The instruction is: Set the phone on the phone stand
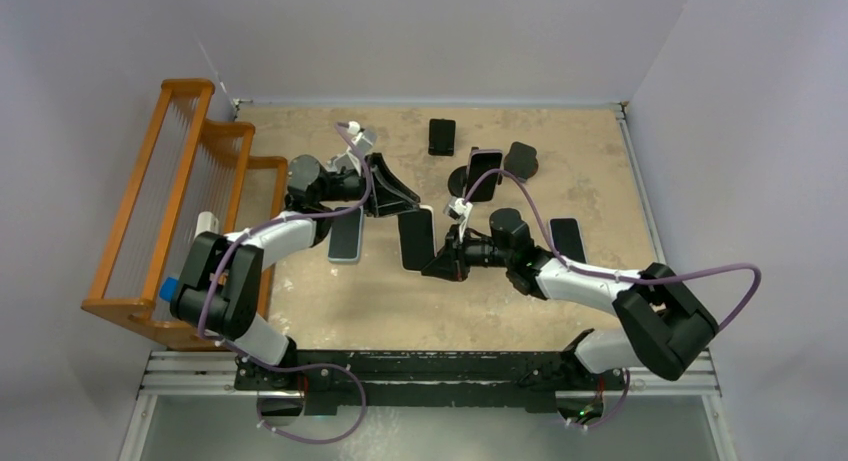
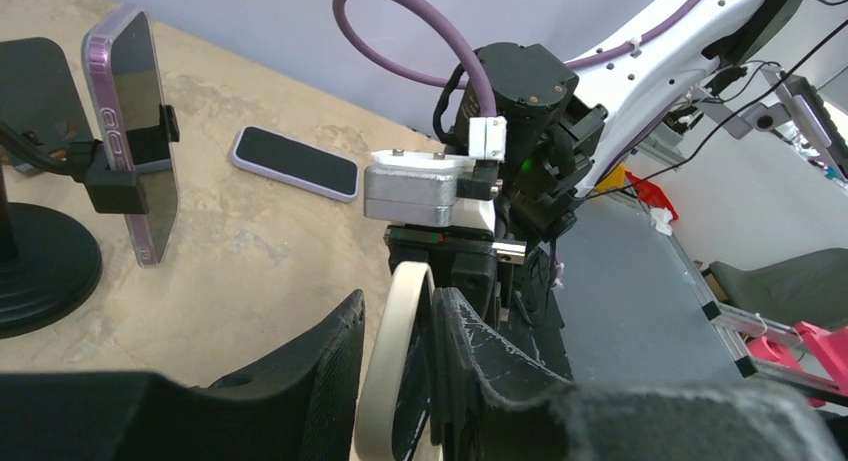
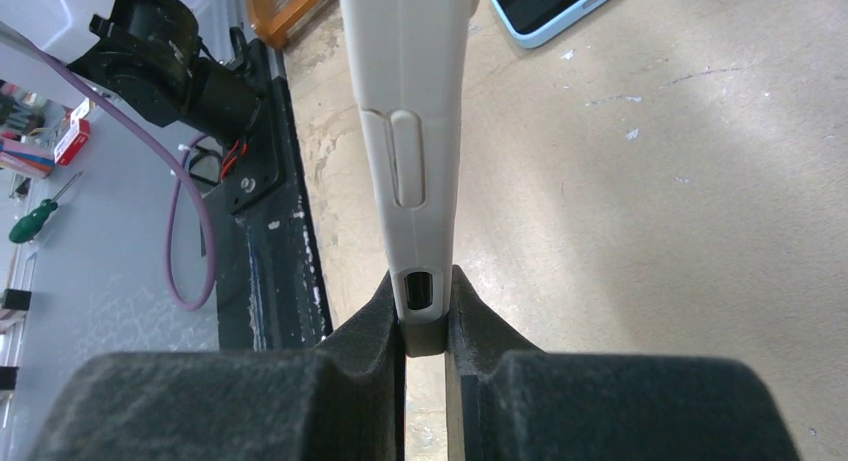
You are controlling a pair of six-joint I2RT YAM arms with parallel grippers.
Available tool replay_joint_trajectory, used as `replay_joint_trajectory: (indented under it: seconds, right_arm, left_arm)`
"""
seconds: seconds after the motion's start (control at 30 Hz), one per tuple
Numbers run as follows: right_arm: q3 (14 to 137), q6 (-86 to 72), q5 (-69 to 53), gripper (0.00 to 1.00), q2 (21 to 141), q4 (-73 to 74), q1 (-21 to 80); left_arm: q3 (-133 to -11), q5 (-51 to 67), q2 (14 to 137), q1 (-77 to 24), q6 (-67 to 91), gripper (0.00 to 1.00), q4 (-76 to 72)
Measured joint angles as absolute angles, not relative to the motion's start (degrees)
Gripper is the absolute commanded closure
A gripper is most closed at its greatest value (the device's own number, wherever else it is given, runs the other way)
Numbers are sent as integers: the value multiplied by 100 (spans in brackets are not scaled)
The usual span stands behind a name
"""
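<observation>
Right now the phone (image 3: 410, 131) is on edge above the desk (image 1: 400, 311), one end pinched in my right tool (image 3: 425, 311). My left tool (image 2: 400, 301) straddles the other end, grip unclear. I should confirm one firm hold before releasing, then head for the bare stand (image 1: 520, 161).

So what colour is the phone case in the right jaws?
The phone case is cream white; right wrist view shows it best.

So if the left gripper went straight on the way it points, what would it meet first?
Past the white-cased phone standing between its fingers, the right gripper, clamped on that phone's far end, sits directly ahead. It would probably meet that first, though depth is hard to judge.
</observation>
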State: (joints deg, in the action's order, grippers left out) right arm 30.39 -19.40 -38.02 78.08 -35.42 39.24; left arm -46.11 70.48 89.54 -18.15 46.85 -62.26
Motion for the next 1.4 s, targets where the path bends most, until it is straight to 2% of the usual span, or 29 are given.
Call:
replay_joint_trajectory:
  seconds: [0.23, 0.33, 0.43, 0.6, 0.8, 0.83, 0.93, 0.97, 1.0, 1.2, 1.4]
  right_arm:
    - [3039, -1940, -3857, 100, 7870, -3540, 3924]
    - [3039, -1940, -3857, 100, 7870, -3542, 3924]
    - [3039, -1940, -3857, 100, 7870, -3542, 3924]
    - [3039, -1942, -3876, 100, 7870, -3540, 3924]
    - [3039, -1940, -4005, 100, 7911, -3507, 3924]
    - [3039, -1940, -4005, 88, 7913, -3507, 3924]
    - [3041, -1929, -3986, 35, 7913, -3498, 3924]
    - [3055, -1942, -3962, 9, 7913, -3483, 3924]
    - [3089, -1918, -3948, 2, 7911, -3461, 3924]
    - [3603, -1678, -3159, 1, 7476, -3074, 3931]
    - [3448, -1682, -1857, 1, 5756, -3089, 3918]
  left_arm:
    - [-4611, 7133, 9019, -1922, 4633, 60, -6163]
    - [-4611, 7201, 9085, -1946, 4630, 60, -6167]
    - [-4611, 7234, 9153, -1966, 4630, 68, -6167]
    - [-4611, 7275, 9266, -1970, 4674, 99, -6259]
    - [-4611, 7415, 9301, -1990, 4737, 100, -6412]
    - [-4611, 7422, 9301, -1990, 4737, 100, -6412]
    - [-4624, 7437, 9297, -1990, 4670, 100, -6326]
    - [-4633, 7430, 9286, -1990, 4593, 100, -6235]
    - [-4657, 7439, 9275, -1992, 4486, 100, -6053]
    - [-5061, 7406, 9015, -1946, 3518, 100, -4539]
    - [-5520, 7260, 8534, -1354, 2753, 100, -3535]
